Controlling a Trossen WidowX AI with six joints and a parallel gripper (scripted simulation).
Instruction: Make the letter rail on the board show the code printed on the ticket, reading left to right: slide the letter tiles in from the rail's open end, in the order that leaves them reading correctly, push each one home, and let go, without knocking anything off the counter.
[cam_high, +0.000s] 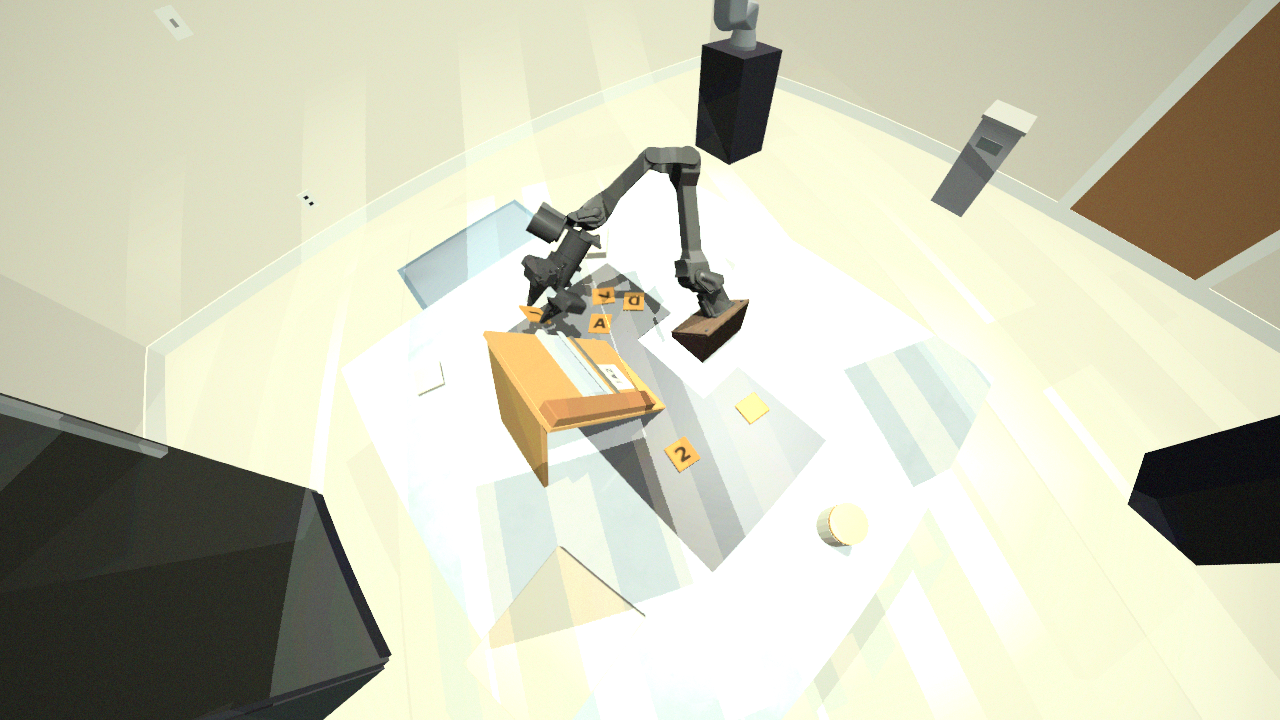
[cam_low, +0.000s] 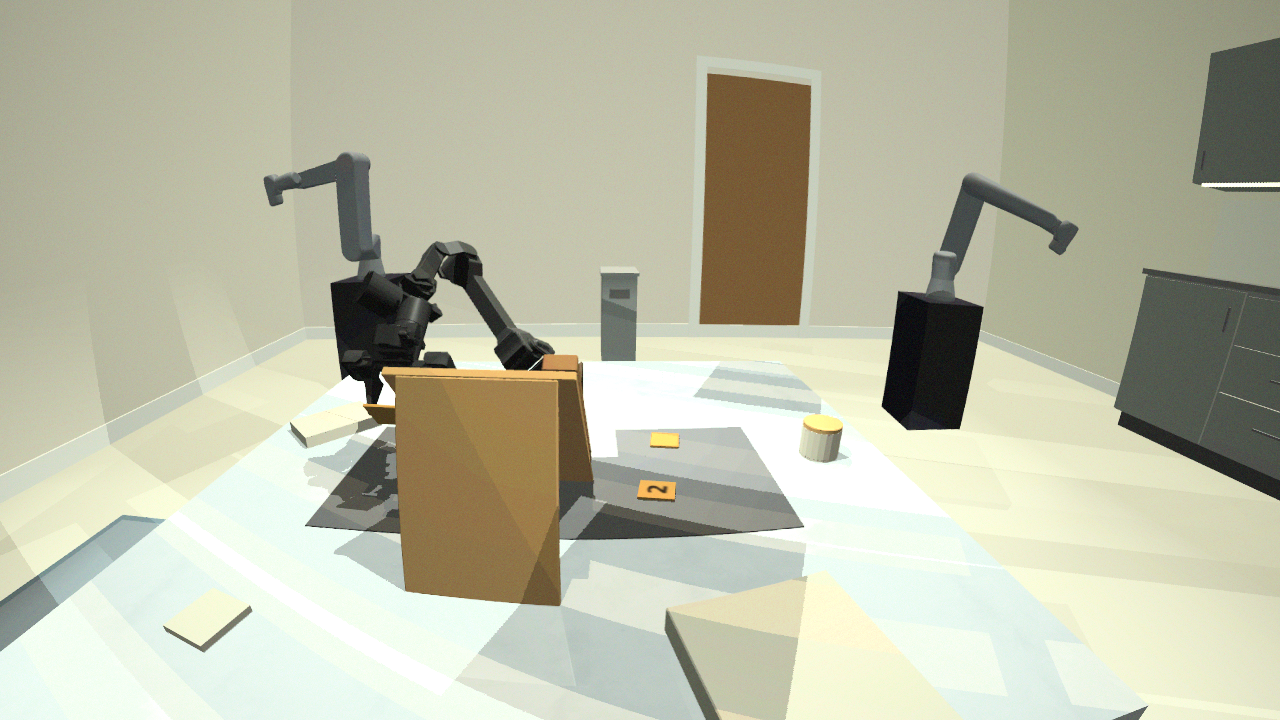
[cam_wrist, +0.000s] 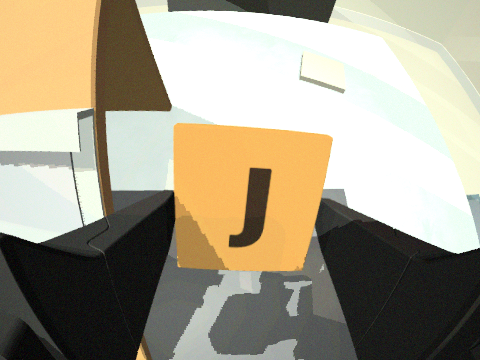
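Observation:
My gripper (cam_wrist: 247, 206) (cam_high: 547, 308) is shut on an orange tile marked J (cam_wrist: 250, 196) (cam_high: 530, 312) and holds it well above the counter, by the far open end of the pale rail (cam_high: 581, 360). The rail runs down the sloped wooden board (cam_high: 528, 385) (cam_low: 478, 483) (cam_wrist: 47, 20). A small white printed label (cam_high: 611, 369) lies on the board by the rail's lower end; its print is too small to read. Tile A (cam_high: 599, 322), tile D (cam_high: 633, 300) and one more lettered tile (cam_high: 606, 294) lie on the dark mat behind the board. Tile 2 (cam_high: 682, 453) (cam_low: 656, 489) lies in front.
A blank orange tile (cam_high: 751, 408) (cam_low: 664, 439) and a cream cylinder (cam_high: 841, 524) (cam_low: 821, 437) sit right of the board. A white block (cam_high: 430, 378) (cam_low: 326, 425) (cam_wrist: 323, 71) lies to its left. The arm's brown base block (cam_high: 711, 329) stands right of the lettered tiles.

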